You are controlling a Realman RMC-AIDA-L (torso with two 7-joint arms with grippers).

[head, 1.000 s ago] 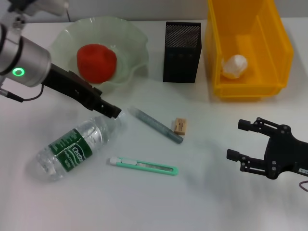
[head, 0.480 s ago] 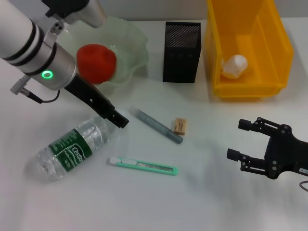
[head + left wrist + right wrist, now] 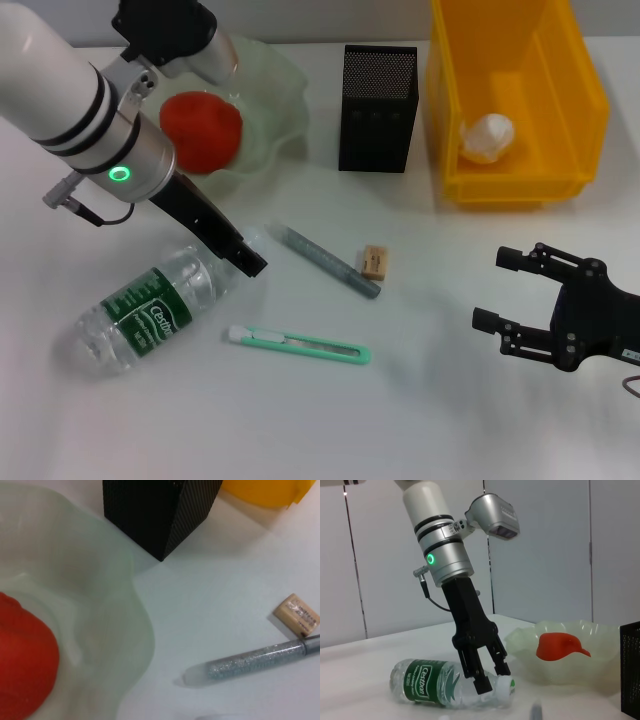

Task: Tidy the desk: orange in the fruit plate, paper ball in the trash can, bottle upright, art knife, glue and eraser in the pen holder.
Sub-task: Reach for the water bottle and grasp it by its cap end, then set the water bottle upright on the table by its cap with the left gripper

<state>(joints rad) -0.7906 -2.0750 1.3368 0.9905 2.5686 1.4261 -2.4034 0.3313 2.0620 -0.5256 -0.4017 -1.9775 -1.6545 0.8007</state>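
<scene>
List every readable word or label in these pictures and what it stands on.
"Cestbon": green label of the bottle, lying on its side.
Smaller print under the brand on that label: too small to read.
Print on the eraser: blurred, unreadable.
No readable text elsewhere.

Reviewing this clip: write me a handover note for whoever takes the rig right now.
Left gripper: open, fingers straddling the cap end of the lying bottle, not closed on it.
Right gripper: open, idle at the near right.
Done: orange in the fruit plate; paper ball in the yellow bin.
Left: stand the bottle upright; put the art knife, glue and eraser, all on the desk, into the pen holder.
</scene>
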